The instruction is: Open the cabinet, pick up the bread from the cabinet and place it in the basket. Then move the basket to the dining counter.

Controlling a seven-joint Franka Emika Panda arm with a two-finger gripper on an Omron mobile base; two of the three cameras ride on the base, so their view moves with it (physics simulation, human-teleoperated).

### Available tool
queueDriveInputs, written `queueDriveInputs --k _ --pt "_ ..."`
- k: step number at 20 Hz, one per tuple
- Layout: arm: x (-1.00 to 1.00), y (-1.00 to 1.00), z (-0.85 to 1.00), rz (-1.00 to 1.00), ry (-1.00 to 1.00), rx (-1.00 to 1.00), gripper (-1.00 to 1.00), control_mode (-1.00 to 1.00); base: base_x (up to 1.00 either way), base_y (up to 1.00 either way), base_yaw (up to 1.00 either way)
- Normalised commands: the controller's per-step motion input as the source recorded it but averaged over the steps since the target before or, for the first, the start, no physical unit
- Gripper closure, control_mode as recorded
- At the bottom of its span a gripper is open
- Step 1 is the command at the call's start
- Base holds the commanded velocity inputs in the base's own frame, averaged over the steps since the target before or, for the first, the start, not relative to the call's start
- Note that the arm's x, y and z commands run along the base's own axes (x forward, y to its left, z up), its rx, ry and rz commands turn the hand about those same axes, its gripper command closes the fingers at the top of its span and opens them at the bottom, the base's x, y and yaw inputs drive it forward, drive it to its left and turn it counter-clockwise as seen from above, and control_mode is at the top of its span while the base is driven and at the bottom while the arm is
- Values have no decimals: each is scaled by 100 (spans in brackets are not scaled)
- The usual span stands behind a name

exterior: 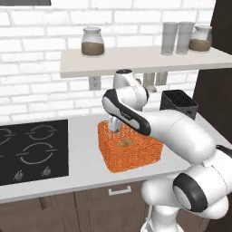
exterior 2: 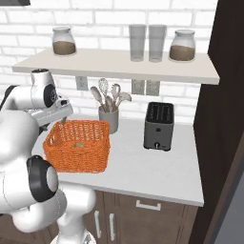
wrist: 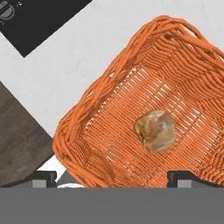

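Two dark fingertips of my gripper point(wrist: 112, 178) stand wide apart and hold nothing, poised above the basket point(wrist: 105, 100). Beneath them the bread point(wrist: 155, 130) lies loose on the woven floor, so only the basket's grasp and carry to the dining counter appear to remain. One relation governs that move, in my judgement: the basket's near wall point(wrist: 70, 162) runs between my tips, and a short descent would set one tip on either side.

Bread point(exterior 2: 78, 144) in orange basket point(exterior 2: 78, 147) on counter point(exterior 2: 143, 167), w/ toaster point(exterior 2: 158, 126) nearby.
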Motion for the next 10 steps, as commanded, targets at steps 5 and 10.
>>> queueDriveInputs --k 5,10 --pt "-78 46 -14 0 -10 -4 -100 -100 0 0 0" --pt "-10 10 -32 0 -10 -10 -100 -100 0 0 0"
